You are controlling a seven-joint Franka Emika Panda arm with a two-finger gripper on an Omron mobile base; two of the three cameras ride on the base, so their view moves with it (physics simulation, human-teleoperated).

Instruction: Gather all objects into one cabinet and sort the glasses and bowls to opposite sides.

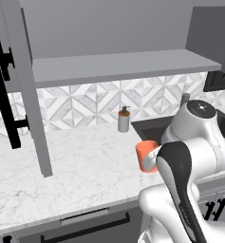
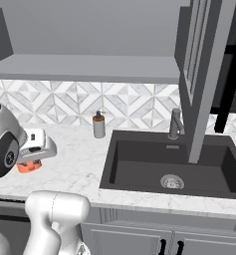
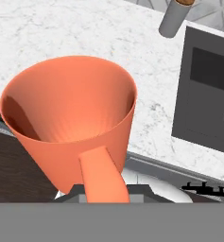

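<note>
Hanging open overhead: grey cabinet (image 1: 118, 66). Lying at three o'clock: dark sink (image 2: 172, 162). Standing at one o'clock by the tiles: soap bottle (image 1: 124, 119). Sitting above the counter (image 1: 61, 166), pinched tight by its handle: orange mug (image 3: 71, 123), in the gripper (image 3: 104, 191).

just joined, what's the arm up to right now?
The hand is shut on the handle of an orange mug, held at the marble counter just left of the dark sink. Whether the mug's base touches the counter is unclear. The grey wall cabinet shelf above shows nothing on it yet, and its door stands open. A soap dispenser sits by the backsplash.
</note>
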